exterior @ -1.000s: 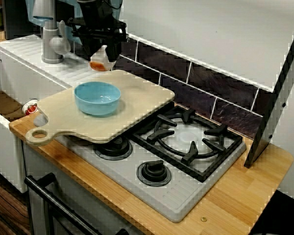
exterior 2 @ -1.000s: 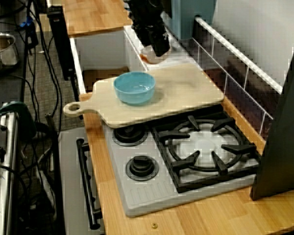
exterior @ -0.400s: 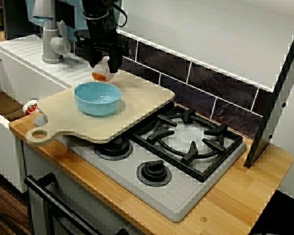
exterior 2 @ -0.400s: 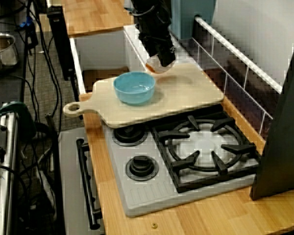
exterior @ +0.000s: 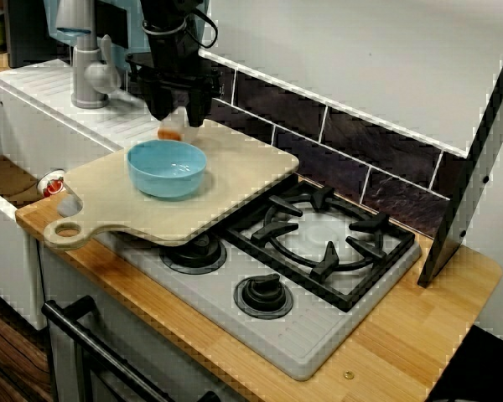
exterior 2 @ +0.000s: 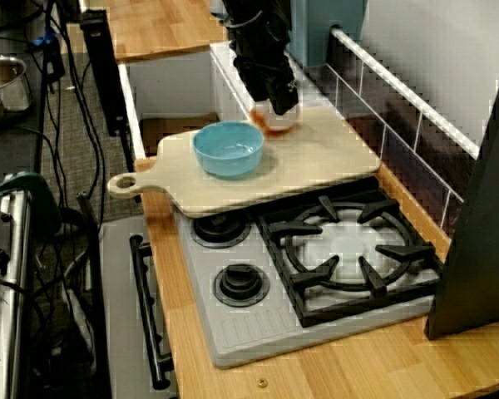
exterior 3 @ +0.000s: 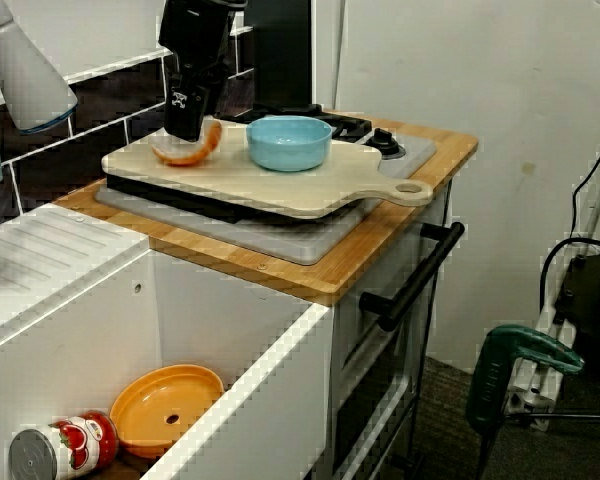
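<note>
In the view from the side, the white sink (exterior 3: 242,335) is holding a round orange plate (exterior 3: 165,405) and a tomato can (exterior 3: 55,450) lying on its side. Beyond, on the wooden desk (exterior 3: 325,272), a pale paddle-shaped board (exterior 3: 280,185) is lying over the grey stove (exterior 3: 280,240) and carrying a glossy blue bowl (exterior 3: 289,142). Behind the bowl, the black tool (exterior 3: 185,128) is clamping a white and orange bowl (exterior 3: 185,153), which is touching the board's far corner.
</note>
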{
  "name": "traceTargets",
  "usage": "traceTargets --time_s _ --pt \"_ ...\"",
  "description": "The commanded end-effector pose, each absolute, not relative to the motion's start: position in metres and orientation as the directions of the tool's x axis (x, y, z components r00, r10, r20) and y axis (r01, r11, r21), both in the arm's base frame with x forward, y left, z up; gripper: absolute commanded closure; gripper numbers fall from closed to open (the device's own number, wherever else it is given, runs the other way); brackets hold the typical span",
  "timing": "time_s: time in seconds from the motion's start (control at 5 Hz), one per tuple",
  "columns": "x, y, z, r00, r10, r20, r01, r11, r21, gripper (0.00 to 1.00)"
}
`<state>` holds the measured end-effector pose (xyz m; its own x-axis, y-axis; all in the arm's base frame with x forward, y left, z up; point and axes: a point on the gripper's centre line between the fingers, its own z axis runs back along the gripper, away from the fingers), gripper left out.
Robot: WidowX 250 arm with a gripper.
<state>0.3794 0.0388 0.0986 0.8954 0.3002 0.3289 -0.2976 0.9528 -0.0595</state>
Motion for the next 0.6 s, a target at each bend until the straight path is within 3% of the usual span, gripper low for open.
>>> traceTargets --time_s 0.0,0.4 --pt "0.3778 0.0434 0.1212 0.878 0.291 0.379 -0.285 0.956 -0.074 0.0" --pt "0.3699 0.0433 0.129 0.878 0.295 0.378 -0.284 0.955 -0.086 0.0"
